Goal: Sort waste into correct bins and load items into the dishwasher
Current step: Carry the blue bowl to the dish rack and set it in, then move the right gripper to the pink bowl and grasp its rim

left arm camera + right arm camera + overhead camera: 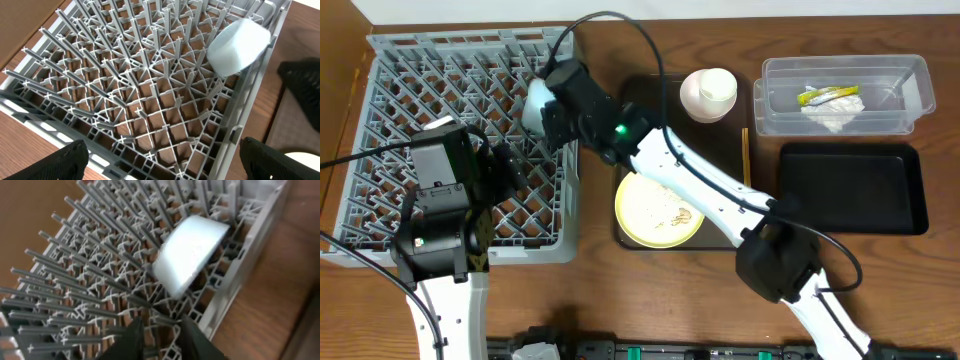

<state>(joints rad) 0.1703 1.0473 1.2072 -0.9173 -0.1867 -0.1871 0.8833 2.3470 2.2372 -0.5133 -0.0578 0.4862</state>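
Note:
The light blue bowl (532, 103) rests tilted on its side among the pegs at the right edge of the grey dish rack (420, 80). It also shows in the left wrist view (239, 47) and the right wrist view (190, 252). My right gripper (554, 115) (162, 337) is open just beside the bowl and holds nothing. My left gripper (508, 168) (162, 165) is wide open and empty over the rack's near right part. The pale yellow plate (658, 210) holds beige scraps (678, 214). The small white cup (716, 86) sits in the pinkish-white bowl (694, 100). The chopsticks (745, 155) lie beside them.
The plate and pinkish bowl stand on a dark brown serving tray (632, 92). A clear tub (910, 95) at the back right holds a white napkin (832, 113) and a yellow-green wrapper (825, 95). A flat black tray (850, 187) lies in front of it.

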